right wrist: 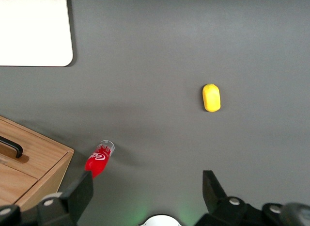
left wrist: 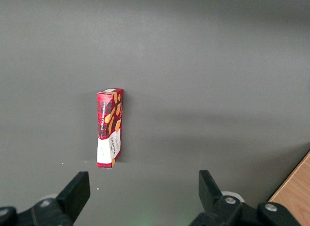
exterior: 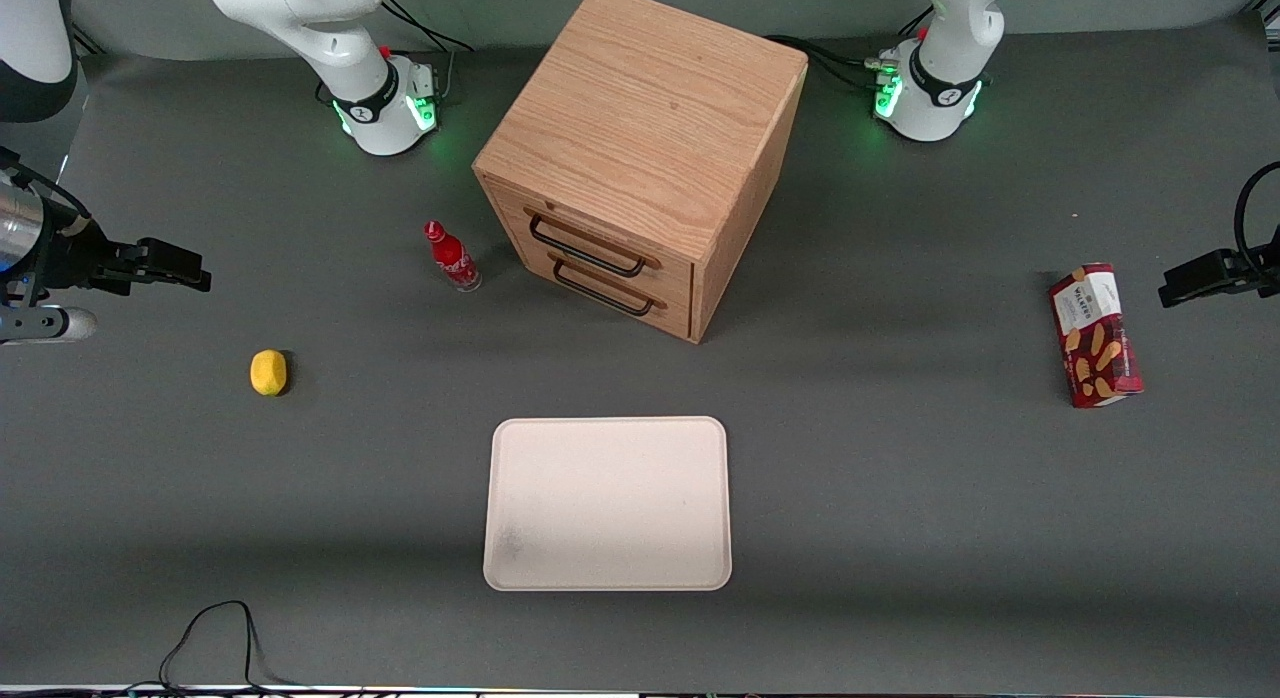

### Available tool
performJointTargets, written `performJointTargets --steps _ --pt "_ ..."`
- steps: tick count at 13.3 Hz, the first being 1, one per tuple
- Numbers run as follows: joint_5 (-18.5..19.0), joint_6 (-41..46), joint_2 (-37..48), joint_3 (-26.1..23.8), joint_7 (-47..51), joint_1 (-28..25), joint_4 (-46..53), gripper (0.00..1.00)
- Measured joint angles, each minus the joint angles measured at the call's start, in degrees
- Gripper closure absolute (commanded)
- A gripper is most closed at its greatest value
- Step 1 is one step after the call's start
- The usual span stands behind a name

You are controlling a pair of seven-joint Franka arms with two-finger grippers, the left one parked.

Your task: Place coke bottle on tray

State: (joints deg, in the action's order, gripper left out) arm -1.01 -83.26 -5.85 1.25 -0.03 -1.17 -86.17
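1. Jaws of the right gripper (right wrist: 145,192) are seen spread wide with nothing between them; the gripper is held high over the table (exterior: 900,498) at the working arm's end, well apart from everything on it.
2. The coke bottle (exterior: 452,257) is found standing on the table just beside the wooden cabinet (exterior: 640,158), close to its drawer front, and farther from the front camera than the tray (exterior: 607,503). It is untouched, and the tray carries nothing.
3. The bottle's long axis is judged to be upright: the red cap is on top and the clear base rests on the table. A slight lean in the front view is probably only the camera angle.
4. In the right wrist view the coke bottle (right wrist: 99,159) is seen with its clear base showing near the cabinet corner, between the two fingers' line of sight and the table.
5. The bottle is judged light and rigid, with a smooth, probably slippery skin. Being slim on a small base, it could be tipped easily by a sideways nudge.
6. A hold across the red body at mid-height is suggested, below the narrowing neck, with the approach kept away from the cabinet wall.
7. A yellow lemon-like object (exterior: 268,371) lies nearer the working arm's end, well apart from the bottle.
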Motion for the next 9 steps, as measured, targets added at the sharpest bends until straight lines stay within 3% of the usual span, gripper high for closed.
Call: performJointTargets --steps 9 --pt "-0.53 0.03 -0.92 0.01 -0.24 -0.01 0.05 0.00"
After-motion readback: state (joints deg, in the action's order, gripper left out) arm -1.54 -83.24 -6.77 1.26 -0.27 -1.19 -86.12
